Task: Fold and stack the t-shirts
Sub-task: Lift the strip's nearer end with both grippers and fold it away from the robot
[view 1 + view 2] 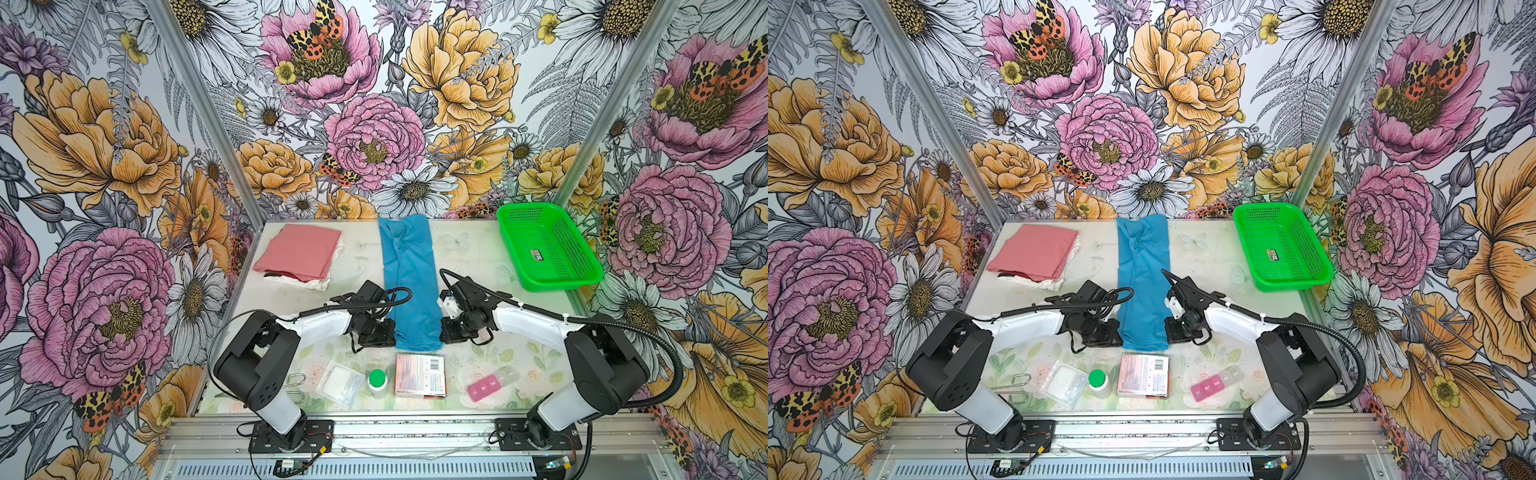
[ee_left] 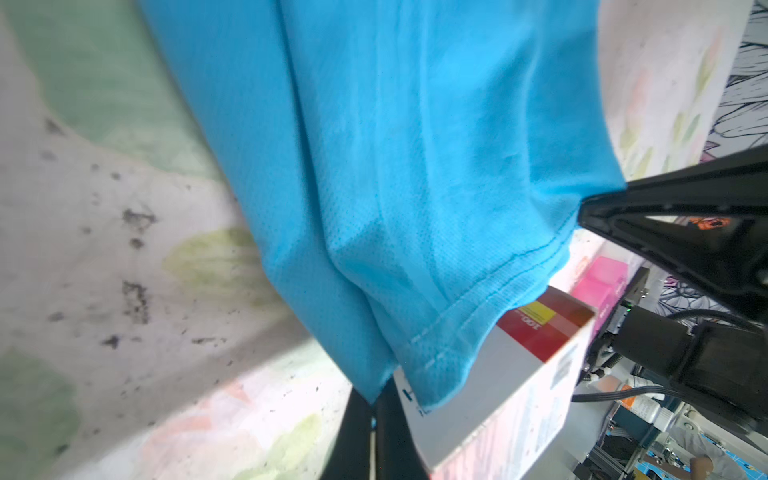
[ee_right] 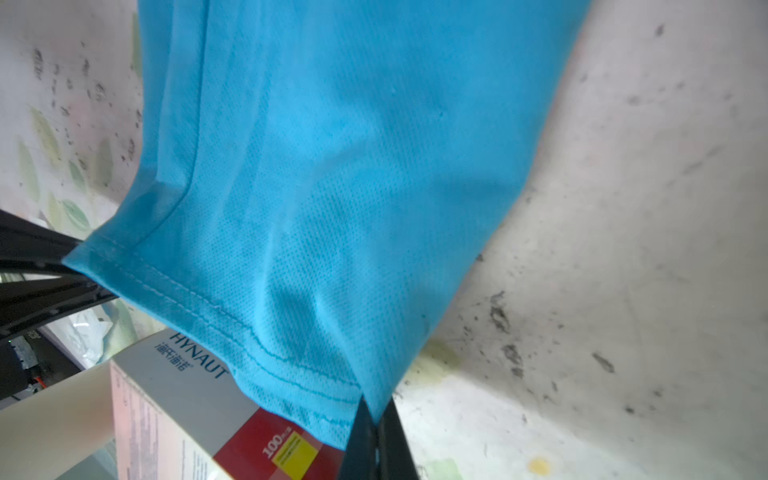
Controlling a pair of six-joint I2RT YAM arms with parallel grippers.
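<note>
A sky-blue t-shirt (image 1: 409, 282) (image 1: 1144, 282), folded into a long narrow strip, runs from the back of the table toward the front in both top views. My left gripper (image 1: 395, 337) (image 1: 1121, 337) (image 2: 376, 409) is shut on the left corner of its near hem. My right gripper (image 1: 441, 334) (image 1: 1167, 334) (image 3: 376, 415) is shut on the right corner. The hem (image 3: 232, 316) stretches between them. A folded salmon-pink t-shirt (image 1: 299, 251) (image 1: 1034, 251) lies at the back left on white fabric (image 1: 316, 283) (image 1: 1050, 284).
A green mesh basket (image 1: 548, 249) stands at the back right. Just in front of the hem lies a pink-and-red box (image 1: 419, 376) (image 2: 540, 332) (image 3: 174, 415). Beside it are a green-capped bottle (image 1: 377, 380), a clear plastic bag (image 1: 340, 382), a wire clip (image 1: 295, 380) and a pink pill organiser (image 1: 484, 388).
</note>
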